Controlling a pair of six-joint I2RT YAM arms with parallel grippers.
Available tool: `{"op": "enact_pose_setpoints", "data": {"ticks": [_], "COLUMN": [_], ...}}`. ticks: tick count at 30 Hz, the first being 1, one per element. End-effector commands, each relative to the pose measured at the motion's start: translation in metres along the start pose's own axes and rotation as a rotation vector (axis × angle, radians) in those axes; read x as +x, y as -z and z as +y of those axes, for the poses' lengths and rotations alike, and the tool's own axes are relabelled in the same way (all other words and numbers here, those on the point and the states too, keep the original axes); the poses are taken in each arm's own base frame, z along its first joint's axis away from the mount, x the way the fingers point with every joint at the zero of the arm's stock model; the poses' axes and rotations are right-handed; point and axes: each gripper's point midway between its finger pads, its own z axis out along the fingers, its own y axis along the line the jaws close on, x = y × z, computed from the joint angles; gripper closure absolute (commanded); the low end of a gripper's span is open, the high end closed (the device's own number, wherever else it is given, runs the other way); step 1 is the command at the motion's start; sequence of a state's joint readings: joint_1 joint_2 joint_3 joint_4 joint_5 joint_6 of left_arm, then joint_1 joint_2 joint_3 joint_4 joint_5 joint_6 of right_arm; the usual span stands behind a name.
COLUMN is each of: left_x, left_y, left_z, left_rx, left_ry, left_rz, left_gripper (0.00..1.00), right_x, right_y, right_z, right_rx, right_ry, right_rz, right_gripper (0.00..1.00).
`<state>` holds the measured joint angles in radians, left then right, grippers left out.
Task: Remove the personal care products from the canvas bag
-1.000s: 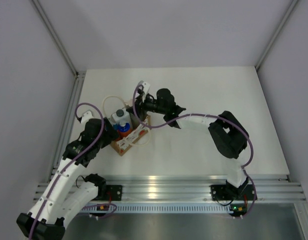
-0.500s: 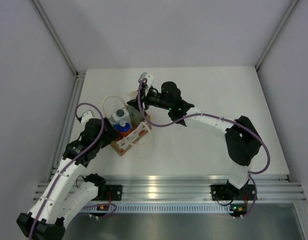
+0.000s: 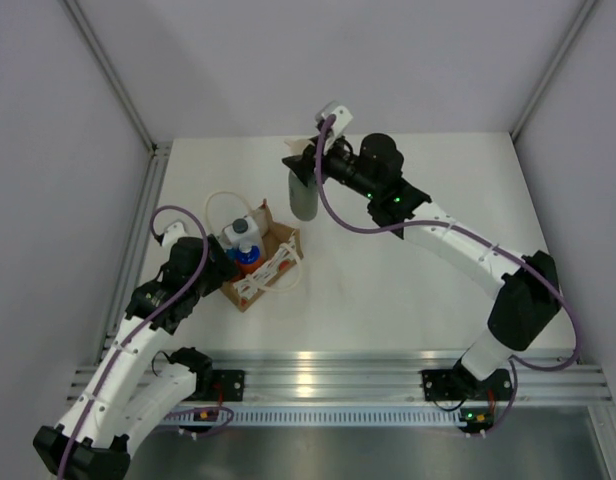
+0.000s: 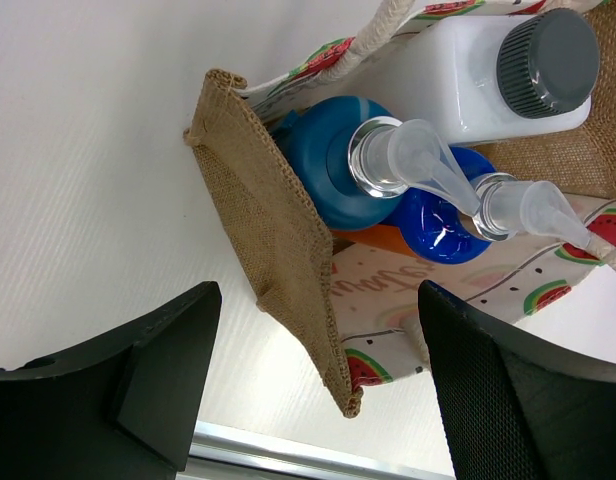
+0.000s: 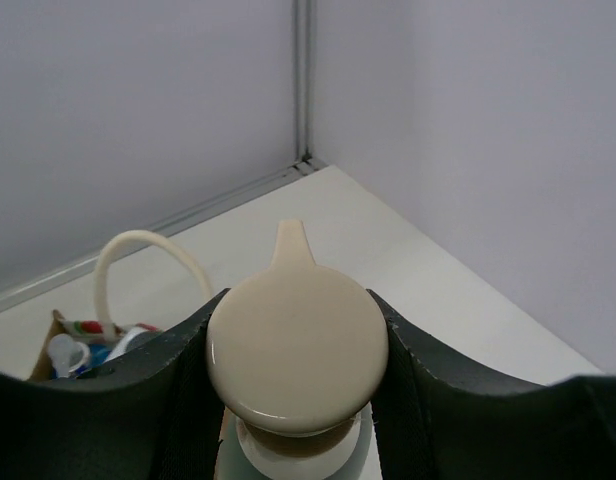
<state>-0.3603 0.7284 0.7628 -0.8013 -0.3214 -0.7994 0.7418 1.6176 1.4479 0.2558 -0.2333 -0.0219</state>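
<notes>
My right gripper [image 3: 306,166] is shut on the beige pump top [image 5: 298,345] of the grey bottle [image 3: 303,195], holding it in the air behind and to the right of the canvas bag [image 3: 266,266]. In the bag stand a white bottle with a dark cap [image 4: 488,70] and two bottles with clear pump spouts, one blue and one orange with a blue cap. My left gripper [image 3: 224,268] is open at the bag's near left side, its fingers either side of the burlap edge [image 4: 283,260] without touching it.
The bag's cream rope handle [image 3: 221,201] loops out to the back left; it also shows in the right wrist view [image 5: 138,255]. Walls close in the table [image 3: 408,270] on the left, back and right. An aluminium rail [image 3: 338,375] runs along the near edge.
My right gripper has lifted the grey bottle out of the bag and carried it up, back and to the right. The left arm and the bag have stayed still.
</notes>
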Motion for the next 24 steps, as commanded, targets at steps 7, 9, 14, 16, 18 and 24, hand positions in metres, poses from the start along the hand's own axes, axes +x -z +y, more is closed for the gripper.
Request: {"op": "enact_pose_setpoints", "data": {"ticks": [7, 9, 14, 16, 18, 24], "left_x": [-0.006, -0.006, -0.006, -0.006, -0.005, -0.005], "left_y": [0.0, 0.001, 0.001, 0.001, 0.002, 0.001], "left_z": [-0.008, -0.008, -0.009, -0.009, -0.009, -0.01], "left_rx": [0.042, 0.047, 0.051, 0.054, 0.054, 0.058], "left_ry": [0.006, 0.007, 0.003, 0.003, 0.001, -0.001], "left_rz": [-0.027, -0.026, -0.023, -0.022, -0.02, -0.017], "left_gripper": [0.16, 0.16, 0.15, 0.15, 0.15, 0.16], "right_x": [-0.064, -0.049, -0.005, 0.002, 0.023, 0.06], "right_y": [0.053, 0.062, 0.075, 0.079, 0.081, 0.078], "right_z": [-0.081, -0.092, -0.111, -0.116, -0.119, -0.126], "right_rx": [0.223, 0.252, 0.295, 0.291, 0.29, 0.276], "right_ry": [0.065, 0.072, 0.027, 0.005, -0.015, -0.033], "right_rz": [-0.223, -0.225, -0.205, -0.223, -0.204, -0.162], "right_gripper": [1.0, 1.0, 1.0, 1.0, 1.0, 1.0]}}
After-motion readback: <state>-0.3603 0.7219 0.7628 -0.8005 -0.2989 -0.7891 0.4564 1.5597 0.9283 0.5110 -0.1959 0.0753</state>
